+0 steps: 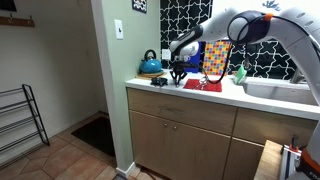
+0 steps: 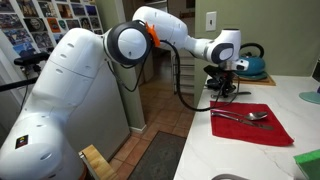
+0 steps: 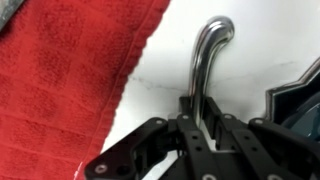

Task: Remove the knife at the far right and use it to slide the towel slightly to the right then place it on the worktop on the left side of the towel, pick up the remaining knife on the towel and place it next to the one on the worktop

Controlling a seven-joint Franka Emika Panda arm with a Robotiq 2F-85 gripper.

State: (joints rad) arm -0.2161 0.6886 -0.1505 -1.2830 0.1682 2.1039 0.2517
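Observation:
The red towel (image 1: 200, 86) lies flat on the white worktop (image 1: 260, 101); it also shows in the other exterior view (image 2: 262, 128) and in the wrist view (image 3: 60, 70). A silver knife (image 2: 240, 116) rests on the towel. My gripper (image 3: 200, 120) is shut on another silver knife (image 3: 207, 55), whose rounded end points out over bare worktop (image 3: 170, 60) just beside the towel's edge. In both exterior views the gripper (image 1: 178, 72) (image 2: 222, 88) hangs low over the worktop, next to the towel's edge on the kettle side. I cannot tell whether the held knife touches the surface.
A teal kettle (image 1: 150, 65) (image 2: 255, 65) stands close behind the gripper near the counter's end. An upright checkered board (image 1: 215, 58) leans at the back wall. A green sponge (image 1: 240, 73) and a sink (image 1: 275, 90) lie beyond the towel. The counter edge drops off near the wall corner.

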